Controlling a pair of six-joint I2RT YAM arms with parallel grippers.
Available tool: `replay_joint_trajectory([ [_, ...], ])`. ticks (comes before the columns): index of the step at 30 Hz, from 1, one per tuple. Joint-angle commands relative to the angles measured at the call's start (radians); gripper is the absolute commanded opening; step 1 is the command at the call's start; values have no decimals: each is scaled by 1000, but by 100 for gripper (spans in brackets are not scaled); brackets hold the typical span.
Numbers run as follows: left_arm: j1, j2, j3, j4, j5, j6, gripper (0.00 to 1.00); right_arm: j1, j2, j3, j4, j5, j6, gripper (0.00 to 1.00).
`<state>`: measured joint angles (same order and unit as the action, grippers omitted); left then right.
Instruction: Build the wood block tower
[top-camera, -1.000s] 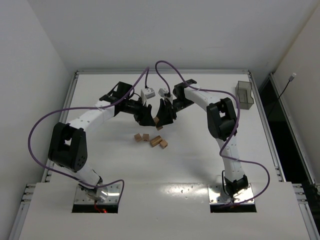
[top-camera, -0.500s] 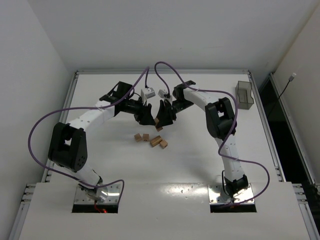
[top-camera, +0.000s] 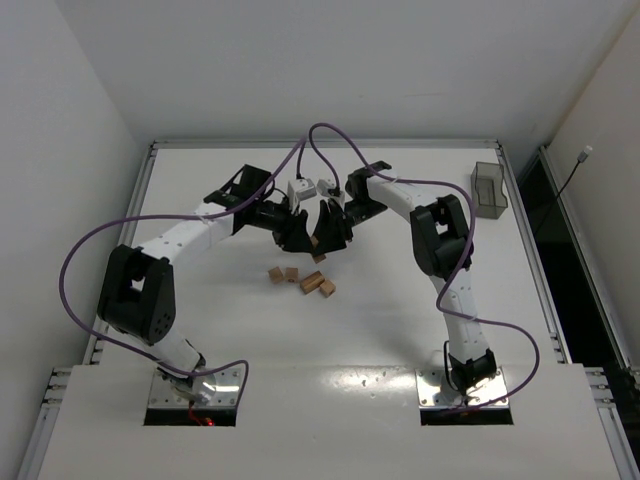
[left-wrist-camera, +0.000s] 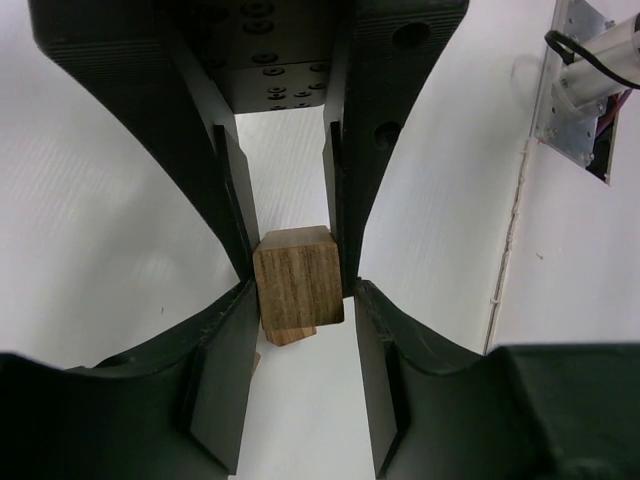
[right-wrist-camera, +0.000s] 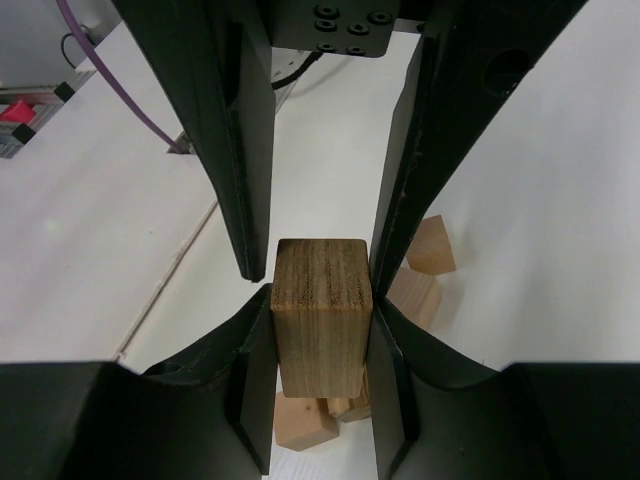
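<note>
Above the table's middle, my right gripper is shut on an upright wood block. My left gripper faces it tip to tip. Its fingers straddle the block's far end, one touching and the other a sliver off. Several loose wood blocks lie on the table just in front, and some show under the held block. The tower is not in view.
A translucent grey bin stands at the table's back right corner. Purple cables arch over both wrists. The table's raised rim runs along the back and sides.
My left gripper has edged right toward the right gripper and its jaws have narrowed around the held block. The right gripper and the loose blocks have stayed put.
</note>
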<state>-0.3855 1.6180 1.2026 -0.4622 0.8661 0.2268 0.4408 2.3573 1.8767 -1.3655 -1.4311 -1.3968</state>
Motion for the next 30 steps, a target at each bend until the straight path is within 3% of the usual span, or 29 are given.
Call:
replay_joint_trajectory([
  [1,-12,-9,6,13,21,17,38,4,5,39,-41,-164,-61,0],
  [10,-21,-18,-3,52,-53,-24,6,4,5,30,-41,-164,-61,0],
  [12,-21,-18,-3,53,-64,-34,0,4,5,30,-41,-164,-61,11],
  [14,-21,-18,-3,62,-73,-43,0,4,5,19,-41,-164,-61,32],
  [15,-21,-18,-3,62,-73,-43,0,4,-4,19,-41,-164,-61,47],
  [16,-21,-18,-3,62,-73,-43,0,-7,-4,9,-41,-164,-61,52],
  [19,-21,-18,-3,62,-82,-52,0,-17,-13,-1,-41,-164,-50,58],
  [23,-21,-38,-24,62,-91,-61,0,-40,-24,-10,-41,-105,4,59],
  [30,-30,-72,-77,97,-110,-108,0,-194,-105,-114,-41,56,48,63],
])
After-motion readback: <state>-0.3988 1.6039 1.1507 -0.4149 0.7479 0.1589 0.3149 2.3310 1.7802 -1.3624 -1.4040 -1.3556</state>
